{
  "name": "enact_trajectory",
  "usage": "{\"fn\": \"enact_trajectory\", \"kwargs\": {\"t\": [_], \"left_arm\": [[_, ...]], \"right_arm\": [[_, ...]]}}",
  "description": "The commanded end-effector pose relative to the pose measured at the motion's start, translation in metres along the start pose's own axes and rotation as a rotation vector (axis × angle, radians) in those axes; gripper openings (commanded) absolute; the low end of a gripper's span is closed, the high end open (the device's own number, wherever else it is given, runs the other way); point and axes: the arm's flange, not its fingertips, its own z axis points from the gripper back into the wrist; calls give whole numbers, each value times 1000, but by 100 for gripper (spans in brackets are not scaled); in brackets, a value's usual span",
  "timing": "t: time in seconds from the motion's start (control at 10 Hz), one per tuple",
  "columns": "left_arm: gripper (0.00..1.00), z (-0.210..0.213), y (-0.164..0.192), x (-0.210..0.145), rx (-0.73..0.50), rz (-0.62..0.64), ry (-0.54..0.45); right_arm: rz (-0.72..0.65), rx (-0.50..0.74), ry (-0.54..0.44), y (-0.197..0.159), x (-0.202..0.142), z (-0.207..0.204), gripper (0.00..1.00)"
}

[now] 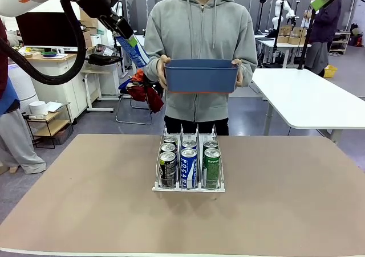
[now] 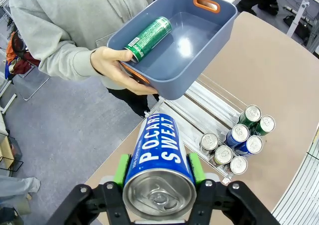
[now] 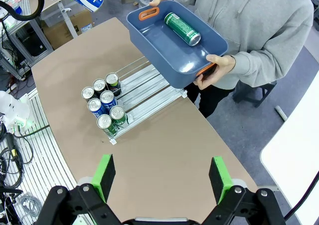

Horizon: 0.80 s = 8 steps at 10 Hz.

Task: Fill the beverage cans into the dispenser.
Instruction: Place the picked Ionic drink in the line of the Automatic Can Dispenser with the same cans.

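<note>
Closest to your left wrist camera is the silver top of a blue can (image 2: pixel 158 155). Your left hand (image 2: pixel 158 169) pinches it at the sides between its green pads (image 2: pixel 121 170). White letters down the blue side read POCARI SWEAT. From the front you see this hand raised high, up and to the left of the tabletop (image 1: pixel 285 211), with the can slanting downward.

Your right hand (image 3: pixel 162 177) hangs high over the tabletop with its fingers spread wide and nothing between them.

Below, in the middle of the tabletop, stands the white wire rack (image 1: pixel 155 186), its low lip facing you. Seven cans stand upright in it, packed toward that lip:
- **Left lane:** three black cans (image 1: pixel 167 168), with grey print too small to read.
- **Middle lane:** two blue cans (image 1: pixel 189 167). The front one shows the white letters POCA running down its side.
- **Right lane:** two green cans (image 1: pixel 212 166), whose lettering you cannot make out.

Behind the cans the lanes run as bare rails (image 3: pixel 149 85).

Farthest off, a person (image 1: pixel 199 35) in a grey hooded top stands at the far edge and grips a blue bin (image 1: pixel 201 77) at both ends. It has orange handles (image 2: pixel 207 4). One green can (image 2: pixel 149 35) lies on its side inside, close to a long wall. Its white print is unreadable.
</note>
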Motion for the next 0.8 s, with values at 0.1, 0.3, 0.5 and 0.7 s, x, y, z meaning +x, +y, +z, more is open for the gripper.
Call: {"fn": "enact_trajectory", "kwargs": {"t": [0.1,0.3,0.5,0.7], "left_arm": [[40,3,0,0,7,-9,-4],[40,3,0,0,7,-9,-4],[40,3,0,0,7,-9,-4],[57,-4,-1,1,5,34,19]], "right_arm": [[-12,6,-1,1,-1,0,100],[-12,6,-1,1,-1,0,100],[-12,6,-1,1,-1,0,100],[-12,6,-1,1,-1,0,100]]}}
